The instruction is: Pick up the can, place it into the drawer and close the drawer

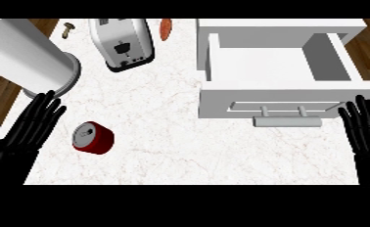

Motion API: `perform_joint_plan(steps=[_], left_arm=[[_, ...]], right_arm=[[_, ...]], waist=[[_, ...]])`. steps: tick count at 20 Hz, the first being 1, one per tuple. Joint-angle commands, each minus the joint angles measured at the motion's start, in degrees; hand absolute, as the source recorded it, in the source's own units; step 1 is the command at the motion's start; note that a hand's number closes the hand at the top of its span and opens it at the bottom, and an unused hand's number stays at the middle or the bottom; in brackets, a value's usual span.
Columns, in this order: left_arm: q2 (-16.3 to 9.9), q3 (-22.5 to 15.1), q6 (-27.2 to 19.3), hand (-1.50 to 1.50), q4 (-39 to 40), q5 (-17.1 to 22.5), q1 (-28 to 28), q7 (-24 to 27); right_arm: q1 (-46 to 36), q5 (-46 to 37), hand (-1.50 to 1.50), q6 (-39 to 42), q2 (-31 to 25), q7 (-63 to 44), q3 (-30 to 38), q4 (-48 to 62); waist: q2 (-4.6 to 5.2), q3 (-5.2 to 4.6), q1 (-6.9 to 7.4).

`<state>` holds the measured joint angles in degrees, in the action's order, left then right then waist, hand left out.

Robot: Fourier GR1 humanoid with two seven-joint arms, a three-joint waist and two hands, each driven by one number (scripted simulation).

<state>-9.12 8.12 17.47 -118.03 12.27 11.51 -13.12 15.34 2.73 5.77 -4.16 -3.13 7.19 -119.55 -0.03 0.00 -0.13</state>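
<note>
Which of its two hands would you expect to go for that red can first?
Probably the left hand. It rests open right beside the red can, which stands upright on the counter. The right hand is open too, but far across, by the open drawer.

A white marble counter top (pixel 188 143) with faint reddish veins carries a red metal can (pixel 93 137) standing upright at eight o'clock, a chrome toaster (pixel 122 43) at eleven, a slim orange-red vegetable (pixel 166 28) at twelve, and a white open drawer (pixel 278 69) at two.
</note>
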Motion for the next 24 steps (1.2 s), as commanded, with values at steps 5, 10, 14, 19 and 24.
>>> perform_joint_plan(steps=[5, 10, 14, 19, 24], left_arm=[[1.86, 0.02, 1.8, -1.5, 11.83, -6.29, -1.9, 9.96], [2.04, 1.53, 2.23, -1.5, 12.51, -6.15, 0.18, 11.54], [1.62, 2.88, 0.13, -1.5, 22.14, -8.34, -7.79, 13.4], [3.4, 1.16, 0.25, -1.5, 21.16, -11.82, -1.59, 18.46], [-0.13, 5.59, 2.62, -1.5, 29.3, -10.7, -4.03, 22.98]], right_arm=[[-0.61, 0.98, -1.5, 2.6, -1.26, 1.64, 3.58, 1.83], [-2.09, -0.22, -1.5, 1.91, 0.39, 0.38, 2.75, 2.92], [-1.94, 0.08, -1.5, 3.25, 0.42, 1.93, 3.34, 3.7], [-0.57, 2.87, -1.5, 5.97, -0.82, 3.49, 6.75, 3.74], [-0.66, 0.56, -1.5, 4.11, 1.46, -1.88, 3.47, -1.15]], waist=[[0.01, 0.0, 0.05], [0.01, 0.0, 0.21], [0.04, 0.0, -0.02], [-0.02, 0.01, 0.09], [0.0, -0.01, 0.02]])
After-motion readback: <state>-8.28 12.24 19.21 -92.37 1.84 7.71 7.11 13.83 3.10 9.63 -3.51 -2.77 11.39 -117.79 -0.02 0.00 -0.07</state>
